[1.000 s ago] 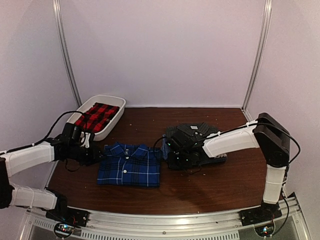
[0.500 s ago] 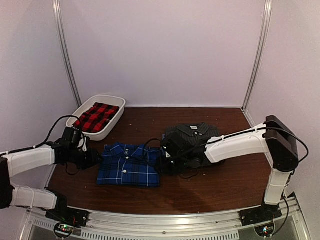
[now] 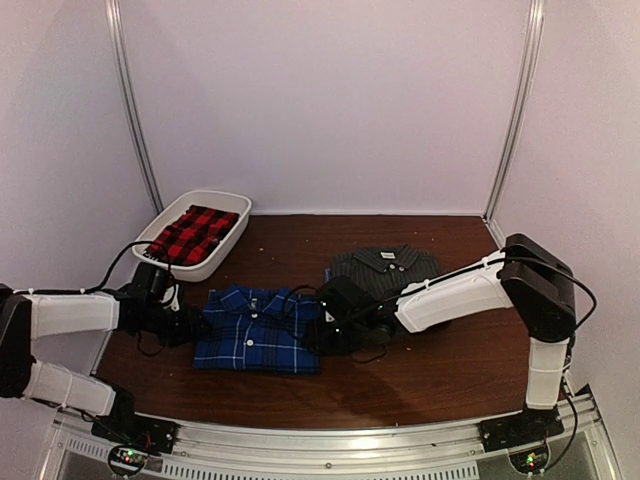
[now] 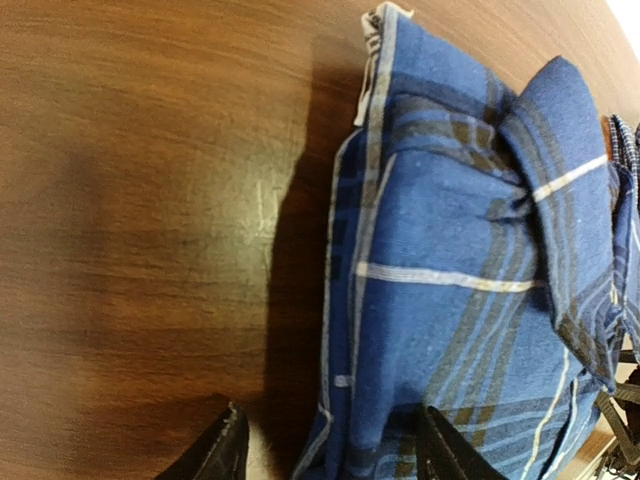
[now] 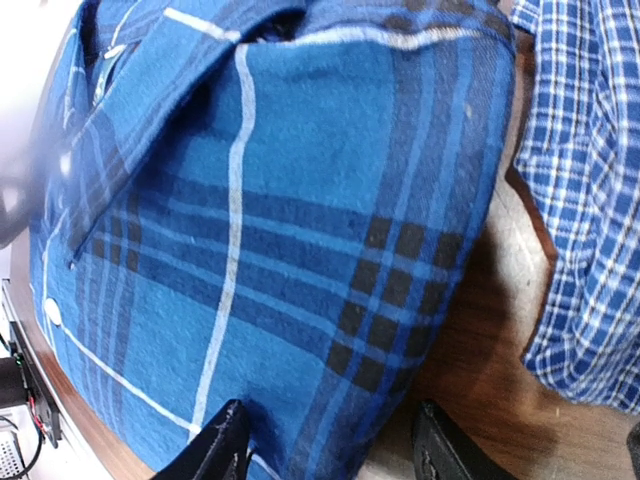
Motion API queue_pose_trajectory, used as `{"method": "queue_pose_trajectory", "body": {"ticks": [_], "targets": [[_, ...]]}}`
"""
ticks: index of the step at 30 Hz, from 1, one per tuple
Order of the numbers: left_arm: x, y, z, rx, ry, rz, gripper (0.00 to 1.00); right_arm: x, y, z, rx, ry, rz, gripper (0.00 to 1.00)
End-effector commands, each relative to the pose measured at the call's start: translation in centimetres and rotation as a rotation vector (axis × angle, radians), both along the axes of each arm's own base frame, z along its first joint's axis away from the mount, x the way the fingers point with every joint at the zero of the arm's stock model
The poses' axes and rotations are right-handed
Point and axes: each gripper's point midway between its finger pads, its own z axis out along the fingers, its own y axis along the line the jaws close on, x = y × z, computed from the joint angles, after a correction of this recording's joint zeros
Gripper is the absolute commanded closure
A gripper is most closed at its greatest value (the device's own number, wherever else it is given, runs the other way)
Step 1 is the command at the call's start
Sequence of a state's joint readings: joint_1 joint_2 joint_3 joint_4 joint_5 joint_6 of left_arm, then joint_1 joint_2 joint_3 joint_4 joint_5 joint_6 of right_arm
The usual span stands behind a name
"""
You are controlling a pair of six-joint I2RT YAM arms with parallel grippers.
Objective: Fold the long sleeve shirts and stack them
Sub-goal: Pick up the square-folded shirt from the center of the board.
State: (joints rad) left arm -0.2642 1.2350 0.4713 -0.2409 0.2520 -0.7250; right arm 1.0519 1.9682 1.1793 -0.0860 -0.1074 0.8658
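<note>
The folded plaid shirt lies on the table, near the middle and a bit to the left. The striped shirt lies just behind it, to the right. The tub sits at the far left with another plaid shirt in it.

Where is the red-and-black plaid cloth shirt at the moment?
In the overhead view, the red-and-black plaid shirt lies inside the white plastic tub at the far left of the table, behind and left of the folded blue plaid shirt.
</note>
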Motion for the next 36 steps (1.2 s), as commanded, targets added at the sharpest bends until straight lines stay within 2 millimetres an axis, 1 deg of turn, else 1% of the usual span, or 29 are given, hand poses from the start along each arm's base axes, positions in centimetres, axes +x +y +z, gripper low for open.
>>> {"method": "queue_pose_trajectory", "body": {"ticks": [1, 7, 11, 13, 15, 18, 20, 21, 22, 25, 29, 30, 34, 35, 36], "targets": [[0.6, -0.2, -0.3, -0.017, -0.018, -0.004, 0.41, 1.3, -0.2, -0.9, -0.009, -0.016, -0.043, 0.43], [0.3, -0.5, -1.4, -0.026, 0.010, -0.014, 0.42, 2.1, -0.3, -1.7, -0.047, -0.036, -0.070, 0.43], [0.4, -1.0, -1.4, -0.055, 0.014, -0.029, 0.48, 2.9, 0.1, -2.1, -0.073, -0.045, -0.079, 0.48], [0.4, -1.3, -1.2, -0.065, 0.014, -0.036, 0.55, 3.0, 0.3, -2.3, -0.077, -0.043, -0.079, 0.52], [0.5, -1.5, -1.0, -0.078, 0.013, -0.041, 0.64, 3.2, 0.6, -2.3, -0.080, -0.047, -0.078, 0.58], [0.6, -1.9, -0.3, -0.098, 0.008, -0.048, 0.85, 3.6, 1.2, -2.0, -0.088, -0.053, -0.067, 0.67], [1.1, -2.0, 0.7, -0.104, -0.010, -0.049, 0.98, 3.9, 1.7, -1.7, -0.091, -0.059, -0.058, 0.77], [1.3, -2.2, 1.2, -0.113, -0.020, -0.052, 1.00, 4.1, 2.0, -1.5, -0.092, -0.064, -0.053, 0.82], [1.4, -2.4, 1.7, -0.124, -0.032, -0.056, 1.00, 4.2, 2.2, -1.3, -0.095, -0.067, -0.048, 0.89], [1.7, -2.7, 3.0, -0.145, -0.052, -0.066, 1.00, 4.6, 2.8, -0.5, -0.104, -0.078, -0.031, 0.99], [2.2, -2.8, 5.3, -0.147, -0.092, -0.073, 1.00, 5.1, 3.5, 1.6, -0.096, -0.109, -0.004, 1.00], [2.3, -2.8, 6.0, -0.145, -0.104, -0.076, 1.00, 5.5, 3.6, 2.4, -0.101, -0.131, -0.009, 1.00], [2.7, -2.9, 9.0, -0.146, -0.148, -0.087, 1.00, 6.0, 4.3, 5.5, -0.102, -0.169, 0.024, 1.00], [2.9, -2.9, 9.9, -0.148, -0.168, -0.088, 1.00, 6.2, 4.5, 6.4, -0.100, -0.180, 0.031, 1.00], [3.1, -3.0, 11.1, -0.152, -0.186, -0.091, 1.00, 6.4, 4.9, 7.8, -0.086, -0.198, 0.038, 1.00]]}}
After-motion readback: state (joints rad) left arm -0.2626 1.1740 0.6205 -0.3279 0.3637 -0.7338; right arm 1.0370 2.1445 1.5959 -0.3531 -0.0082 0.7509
